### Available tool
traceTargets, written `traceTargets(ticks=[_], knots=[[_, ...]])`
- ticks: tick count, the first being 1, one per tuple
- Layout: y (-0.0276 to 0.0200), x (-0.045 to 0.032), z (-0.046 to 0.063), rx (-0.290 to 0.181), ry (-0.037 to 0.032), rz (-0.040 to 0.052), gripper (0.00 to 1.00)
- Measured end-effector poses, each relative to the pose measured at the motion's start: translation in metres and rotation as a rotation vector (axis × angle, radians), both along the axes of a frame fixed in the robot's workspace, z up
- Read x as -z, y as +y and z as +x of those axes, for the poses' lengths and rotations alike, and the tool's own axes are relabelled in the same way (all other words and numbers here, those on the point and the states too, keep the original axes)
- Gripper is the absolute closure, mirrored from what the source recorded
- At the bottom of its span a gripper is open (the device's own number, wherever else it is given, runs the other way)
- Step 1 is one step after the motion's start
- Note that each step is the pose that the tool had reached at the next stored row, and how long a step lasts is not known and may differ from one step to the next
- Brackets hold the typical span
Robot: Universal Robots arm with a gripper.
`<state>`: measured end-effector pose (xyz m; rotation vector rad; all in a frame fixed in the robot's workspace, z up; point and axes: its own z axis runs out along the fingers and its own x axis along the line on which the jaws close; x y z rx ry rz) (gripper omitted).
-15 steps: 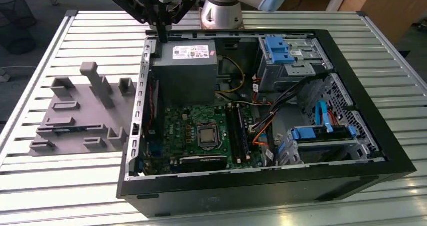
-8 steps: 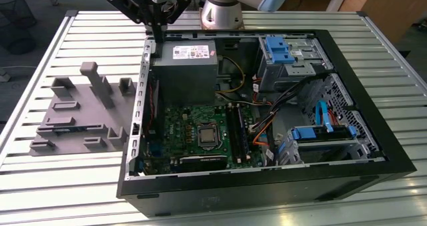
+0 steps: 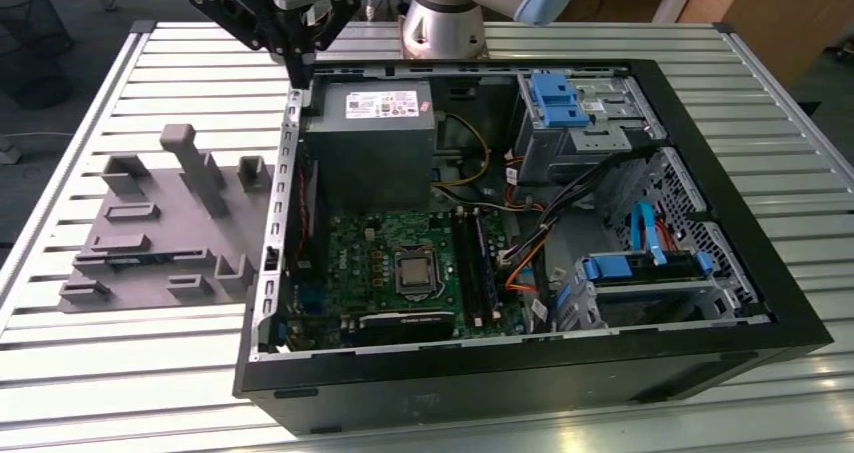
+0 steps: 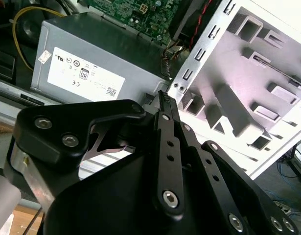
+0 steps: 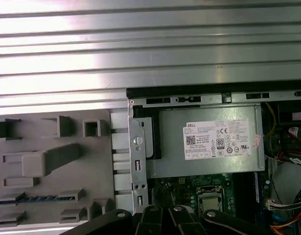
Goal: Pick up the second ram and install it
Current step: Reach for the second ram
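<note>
The second ram (image 5: 35, 199) is a thin blue stick lying on edge in a slot of the grey holder (image 5: 52, 161); in the exterior view the second ram (image 3: 139, 262) sits low on the holder's near side. My gripper (image 3: 304, 79) hangs over the case's left wall (image 3: 283, 173), beside the power supply (image 3: 374, 143) at the far end. It is well away from the stick. The black fingers (image 4: 165, 127) meet at the tip and nothing is between them, so the gripper (image 4: 162, 95) is shut and empty.
The open computer case (image 3: 534, 363) lies on a slatted metal table (image 3: 134, 373). Inside are the green motherboard (image 3: 400, 263), loose cables (image 3: 527, 248) and light-blue drive brackets (image 3: 554, 98). The grey holder (image 3: 160, 223) has upright posts to the left of the case.
</note>
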<state>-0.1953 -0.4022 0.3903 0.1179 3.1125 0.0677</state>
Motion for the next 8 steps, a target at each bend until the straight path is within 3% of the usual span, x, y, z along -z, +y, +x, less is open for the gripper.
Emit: traceTargets(ticks=[4, 8], knots=[[-0.0058, 0.0008, -0.008, 0.0, 0.0, 0.0, 0.89], [-0.0077, 0.0011, -0.022, 0.0, 0.0001, -0.0001, 0.89]])
